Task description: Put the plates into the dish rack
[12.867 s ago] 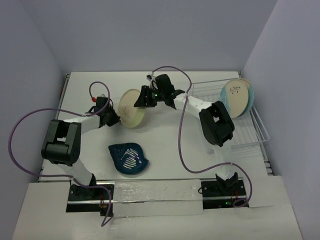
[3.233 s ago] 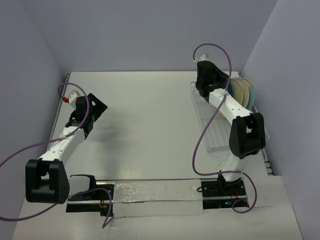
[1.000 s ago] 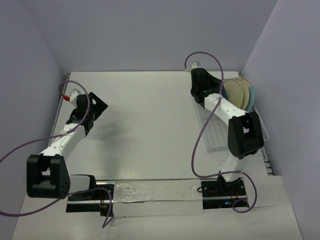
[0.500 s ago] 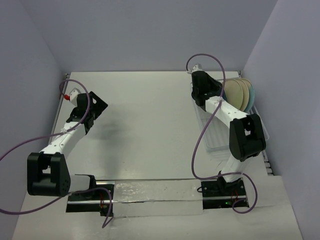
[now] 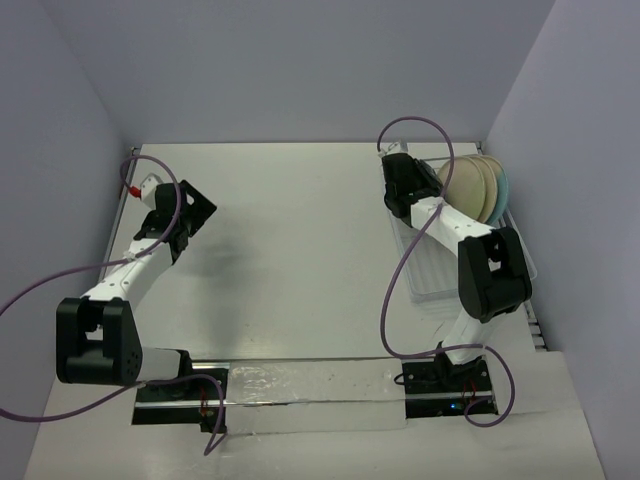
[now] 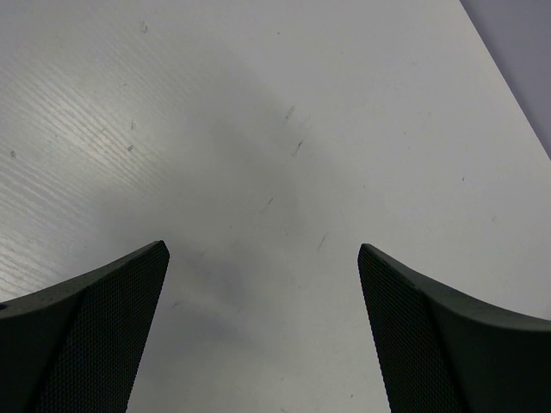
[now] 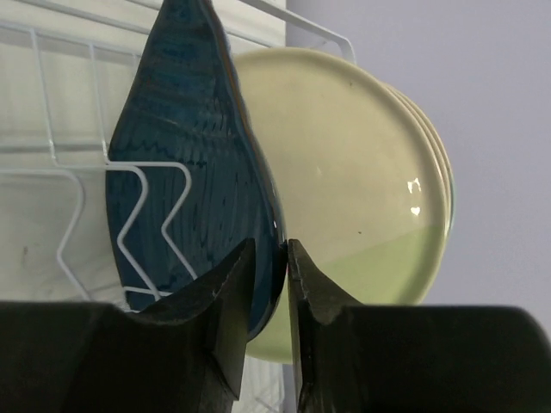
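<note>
The dark teal leaf-shaped dish (image 7: 189, 163) stands on edge in the white wire dish rack (image 7: 60, 155), in front of the pale yellow plate (image 7: 362, 181). My right gripper (image 7: 287, 249) straddles the dish's lower rim, its jaws a narrow gap apart, the left finger just off the dish's face. From above, the plates (image 5: 470, 188) lean together at the far end of the rack (image 5: 520, 262), with the right gripper (image 5: 425, 195) beside them; the teal dish is hidden there. My left gripper (image 6: 263, 258) hangs open over bare table, holding nothing, at the table's left (image 5: 188, 215).
The rack's near slots (image 5: 450, 270) hold nothing. Walls close in behind and to the right of the rack. A purple cable (image 5: 420, 125) loops above the right wrist.
My right gripper's jaws have drawn closer together on the teal dish's rim, and the wrist has moved a long way. The left arm has risen and moved aside, and its gripper has opened.
</note>
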`<state>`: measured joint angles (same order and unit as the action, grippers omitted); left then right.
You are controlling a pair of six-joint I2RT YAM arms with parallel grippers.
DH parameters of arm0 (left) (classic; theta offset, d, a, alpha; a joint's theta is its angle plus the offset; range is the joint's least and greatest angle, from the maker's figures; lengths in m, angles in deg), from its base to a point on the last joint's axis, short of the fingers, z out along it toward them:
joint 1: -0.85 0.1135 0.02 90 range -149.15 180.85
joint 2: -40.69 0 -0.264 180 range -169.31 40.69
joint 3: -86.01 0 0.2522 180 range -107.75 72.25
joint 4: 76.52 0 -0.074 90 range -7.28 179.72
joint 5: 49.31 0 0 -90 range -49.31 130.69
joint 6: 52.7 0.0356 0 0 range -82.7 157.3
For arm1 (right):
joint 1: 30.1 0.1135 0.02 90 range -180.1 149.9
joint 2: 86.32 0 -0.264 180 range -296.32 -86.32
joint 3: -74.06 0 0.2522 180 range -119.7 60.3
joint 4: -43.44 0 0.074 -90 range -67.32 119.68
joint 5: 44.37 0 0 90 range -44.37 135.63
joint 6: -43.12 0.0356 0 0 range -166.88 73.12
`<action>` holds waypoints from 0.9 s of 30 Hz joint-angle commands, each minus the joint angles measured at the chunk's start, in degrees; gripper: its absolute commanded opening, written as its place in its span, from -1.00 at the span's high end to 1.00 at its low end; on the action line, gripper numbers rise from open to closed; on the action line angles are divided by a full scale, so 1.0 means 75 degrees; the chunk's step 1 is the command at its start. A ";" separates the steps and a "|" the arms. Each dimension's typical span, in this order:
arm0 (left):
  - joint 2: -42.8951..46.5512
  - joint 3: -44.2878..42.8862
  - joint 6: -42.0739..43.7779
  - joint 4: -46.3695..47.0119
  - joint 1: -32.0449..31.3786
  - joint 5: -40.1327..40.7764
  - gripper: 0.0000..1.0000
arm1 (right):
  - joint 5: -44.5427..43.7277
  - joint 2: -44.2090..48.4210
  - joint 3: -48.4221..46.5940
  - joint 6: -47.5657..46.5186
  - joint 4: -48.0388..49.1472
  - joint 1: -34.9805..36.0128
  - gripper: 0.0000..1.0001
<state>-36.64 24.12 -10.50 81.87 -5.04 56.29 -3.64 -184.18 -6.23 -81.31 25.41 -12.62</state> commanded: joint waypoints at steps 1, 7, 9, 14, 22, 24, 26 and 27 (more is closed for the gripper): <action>0.0003 -0.0376 -0.0084 -0.0048 0.0024 -0.0044 -0.99 | 0.0346 0.0017 -0.0038 0.0583 -0.0216 0.0037 0.30; 0.0103 -0.0392 -0.0049 -0.0113 -0.0011 0.0053 -0.99 | 0.0137 -0.0053 -0.0280 0.0688 -0.0227 0.0037 -0.39; 0.0143 -0.0411 -0.0015 -0.0085 -0.0035 0.0045 -0.99 | -0.0003 0.0020 -0.0537 0.0761 -0.0236 0.0034 -0.72; 0.0179 -0.0490 0.0097 0.0019 -0.0087 -0.0051 -0.99 | -0.0045 0.0416 -0.1105 0.0874 -0.0290 0.0025 -0.99; 0.0307 -0.0822 0.0438 0.0289 -0.0303 -0.0414 -0.99 | 0.2357 0.1308 -0.2946 0.2517 -0.2090 0.0002 -0.99; 0.0282 -0.1031 0.0553 0.0255 -0.0445 -0.0406 -0.99 | 0.2999 0.1435 -0.3527 0.3170 -0.2429 -0.0007 -0.99; 0.0296 -0.1154 0.0659 0.0160 -0.0558 -0.0192 -0.99 | 0.3305 0.1608 -0.3742 0.4024 -0.2547 -0.0071 -0.99; 0.0323 -0.1217 0.0695 0.0121 -0.0614 -0.0154 -0.99 | 0.3604 0.1727 -0.3758 0.4465 -0.2552 -0.0112 -0.99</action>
<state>-36.26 19.41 -7.93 81.56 -7.93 54.46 13.70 -176.95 -29.90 -62.20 10.11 -12.70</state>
